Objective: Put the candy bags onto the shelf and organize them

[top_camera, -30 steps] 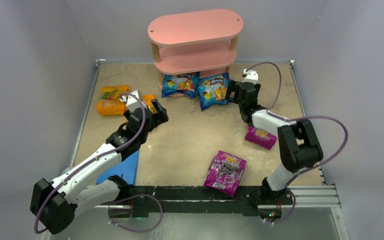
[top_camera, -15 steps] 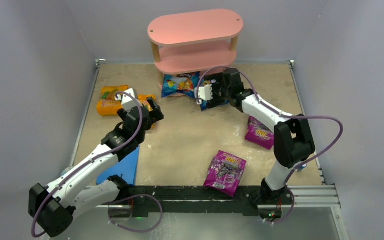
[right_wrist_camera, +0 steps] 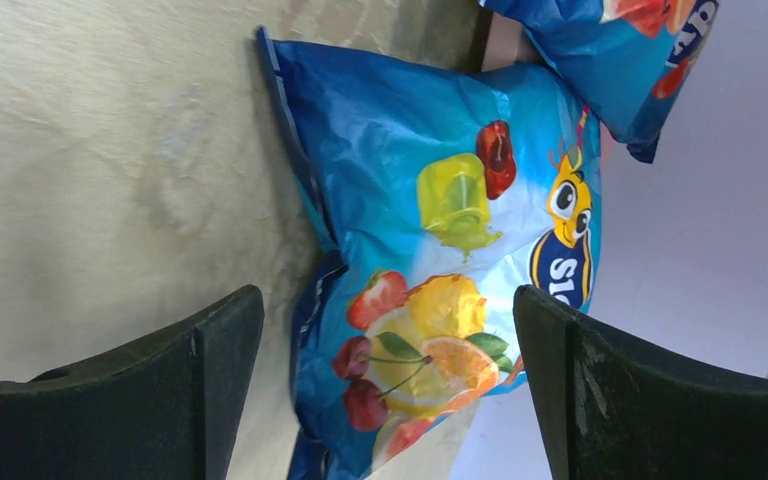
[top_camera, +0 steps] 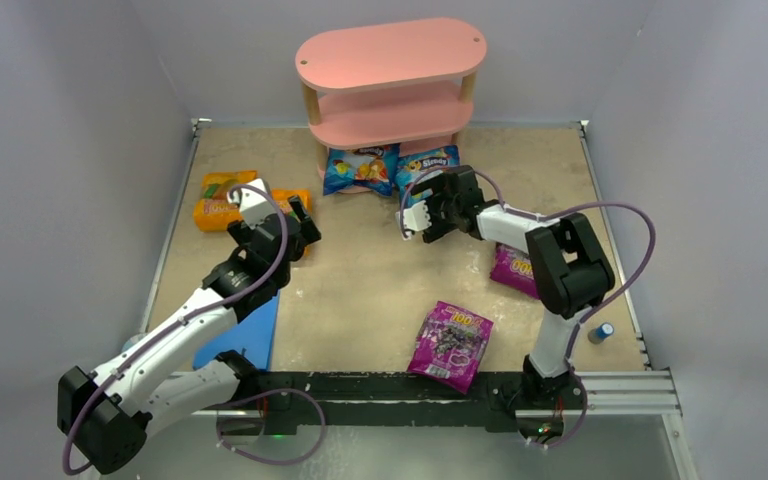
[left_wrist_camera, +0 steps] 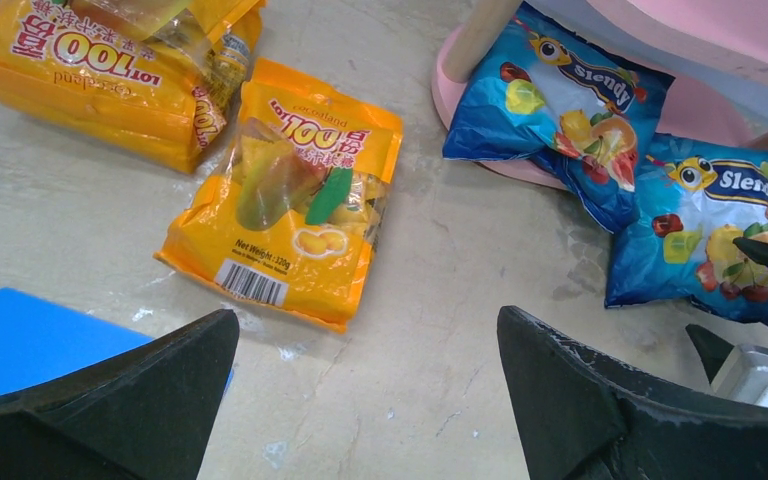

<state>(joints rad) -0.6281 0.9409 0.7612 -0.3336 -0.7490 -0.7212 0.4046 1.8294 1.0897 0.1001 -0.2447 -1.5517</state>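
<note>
The pink shelf (top_camera: 390, 62) stands at the back with nothing on its upper boards. Two blue candy bags (top_camera: 360, 168) (top_camera: 430, 160) lie at its foot; the left wrist view shows them too (left_wrist_camera: 560, 100) (left_wrist_camera: 705, 225). My right gripper (top_camera: 432, 192) is open, its jaws either side of the right blue bag's (right_wrist_camera: 450, 230) near end. Two orange bags (top_camera: 222, 200) (left_wrist_camera: 290, 205) lie at left. My left gripper (top_camera: 292, 215) is open and empty just in front of the nearer orange bag. Two magenta bags (top_camera: 450, 345) (top_camera: 515, 272) lie at front and right.
A flat blue mat (top_camera: 245, 338) lies under my left arm, its corner in the left wrist view (left_wrist_camera: 20, 335). A small blue cap-like object (top_camera: 601, 331) sits near the right edge. Grey walls close in the table on three sides.
My right gripper swung from the right side of the right blue bag to its near-left side and turned. My left gripper drew slightly left, toward the orange bags.
</note>
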